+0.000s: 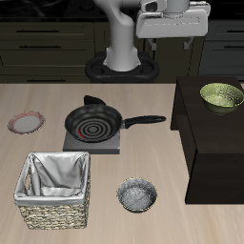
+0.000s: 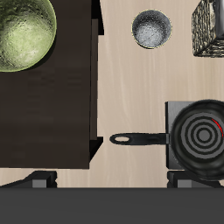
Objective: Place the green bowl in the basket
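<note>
From the exterior view, the pale wood-grain surface (image 1: 57, 100) carries a square woven wicker basket (image 1: 55, 192), beige-brown with a creased grey-white cloth lining, near the front edge. Beside it stands a small grey metallic bowl (image 1: 136, 194) with a dull sheen. Farther back, a black frying pan (image 1: 95, 122) with grey concentric rings and a long black handle sits on a flat grey square burner plate (image 1: 93, 141). A pinkish flat plate (image 1: 26, 123) lies apart from the pan, toward the surface's edge. The small round olive-green bowl (image 1: 221, 96), speckled yellowish-green inside with a thin rim, rests on a raised dark brown block (image 1: 212, 143), well apart from the basket. The white end effector (image 1: 172, 21) hangs high at the back; I cannot tell whether its fingers are spread or closed.

The wrist view looks straight down, showing the green bowl's (image 2: 24, 34) mottled interior more closely, the dark block (image 2: 48, 114) under it, the grey bowl (image 2: 151, 29), the pan (image 2: 199, 136), and only a corner of the basket (image 2: 210, 28). Dark fingertips (image 2: 39, 180) show at the frame's edge, set wide apart; nothing lies between them.
</note>
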You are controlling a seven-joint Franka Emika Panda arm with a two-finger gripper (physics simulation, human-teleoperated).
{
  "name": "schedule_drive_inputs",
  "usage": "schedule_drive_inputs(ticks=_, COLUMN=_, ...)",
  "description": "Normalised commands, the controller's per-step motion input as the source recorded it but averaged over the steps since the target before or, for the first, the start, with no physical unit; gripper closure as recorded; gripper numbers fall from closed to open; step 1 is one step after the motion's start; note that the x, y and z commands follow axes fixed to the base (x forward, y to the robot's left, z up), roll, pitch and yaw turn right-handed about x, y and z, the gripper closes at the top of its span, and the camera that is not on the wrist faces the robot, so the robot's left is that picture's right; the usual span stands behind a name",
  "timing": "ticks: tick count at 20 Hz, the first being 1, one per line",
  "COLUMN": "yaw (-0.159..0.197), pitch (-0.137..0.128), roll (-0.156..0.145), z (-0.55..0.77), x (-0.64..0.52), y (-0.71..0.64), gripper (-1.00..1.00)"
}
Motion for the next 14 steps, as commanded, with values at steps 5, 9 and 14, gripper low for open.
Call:
schedule_drive_inputs(ticks=5, yaw=-0.023, pitch=0.018, roll=0.014, z=0.05, x=0.13, y=0.27, gripper=-1.0)
schedule_drive_inputs(ticks=9, yaw=0.004, pitch=-0.01, roll=0.016, z=0.06, x=0.07, y=0.25, gripper=-1.0)
schedule_drive_inputs(ticks=14, yaw=-0.006, pitch=-0.012, roll=0.003, z=0.07, x=0.12, y=0.23, gripper=-1.0)
